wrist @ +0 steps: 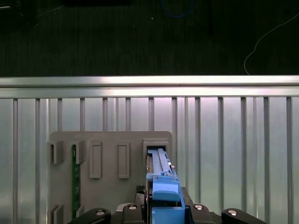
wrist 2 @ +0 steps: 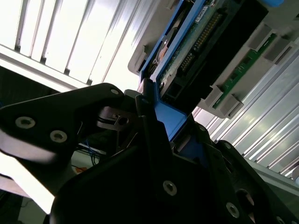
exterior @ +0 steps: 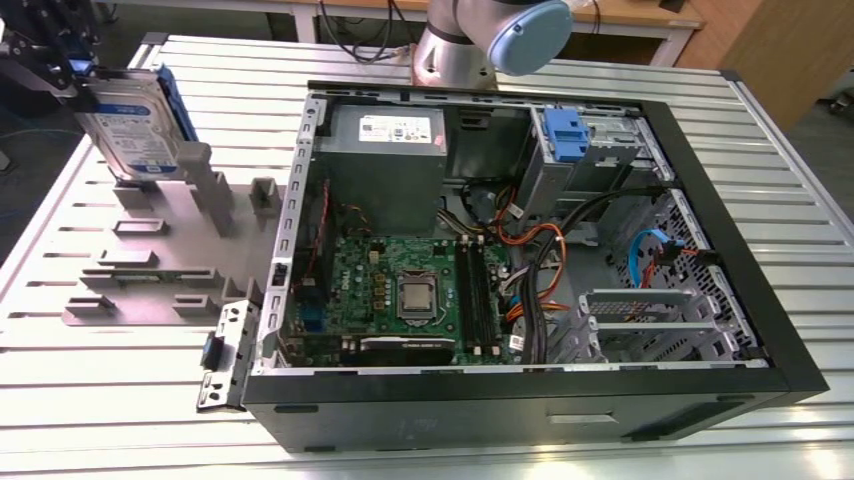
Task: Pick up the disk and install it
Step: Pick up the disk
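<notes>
The disk is a silver drive with a white-and-blue label in a blue frame. It stands on end at the far left of the exterior view, over the grey fixture plate. My gripper is shut on its upper end. In the first wrist view the blue frame runs from my gripper to a slot in the plate. I cannot tell whether the lower end still sits in that slot. The second wrist view shows the disk's circuit-board side beyond a dark finger.
An open black computer case fills the middle and the exterior view's right, with a grey power supply, a motherboard, cables and a drive bay with a blue latch. A green memory stick lies in the fixture. The arm's base stands behind the case.
</notes>
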Tool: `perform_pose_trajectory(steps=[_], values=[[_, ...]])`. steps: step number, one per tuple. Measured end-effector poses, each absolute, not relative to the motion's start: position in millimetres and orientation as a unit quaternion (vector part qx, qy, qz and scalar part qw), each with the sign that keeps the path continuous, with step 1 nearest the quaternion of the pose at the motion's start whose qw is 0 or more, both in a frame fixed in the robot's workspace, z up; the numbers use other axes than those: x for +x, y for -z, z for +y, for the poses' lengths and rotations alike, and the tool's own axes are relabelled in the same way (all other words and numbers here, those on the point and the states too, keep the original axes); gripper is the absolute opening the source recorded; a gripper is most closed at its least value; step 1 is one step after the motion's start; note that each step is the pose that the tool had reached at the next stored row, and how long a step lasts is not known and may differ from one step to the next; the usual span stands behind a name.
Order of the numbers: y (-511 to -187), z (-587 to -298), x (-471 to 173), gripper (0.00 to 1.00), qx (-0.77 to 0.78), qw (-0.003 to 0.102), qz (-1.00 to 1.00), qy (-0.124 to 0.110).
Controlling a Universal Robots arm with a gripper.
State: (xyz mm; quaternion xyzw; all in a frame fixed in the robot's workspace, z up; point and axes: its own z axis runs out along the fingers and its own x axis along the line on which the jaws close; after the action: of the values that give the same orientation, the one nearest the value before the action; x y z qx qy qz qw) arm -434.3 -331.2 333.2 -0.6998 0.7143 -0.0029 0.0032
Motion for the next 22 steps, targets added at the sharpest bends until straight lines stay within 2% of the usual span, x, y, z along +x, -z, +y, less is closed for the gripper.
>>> perform_pose_trajectory(steps=[22], values=[[-340.6, -331.2, -434.3, 0.36, -0.7, 0.003, 0.714, 0.003]])
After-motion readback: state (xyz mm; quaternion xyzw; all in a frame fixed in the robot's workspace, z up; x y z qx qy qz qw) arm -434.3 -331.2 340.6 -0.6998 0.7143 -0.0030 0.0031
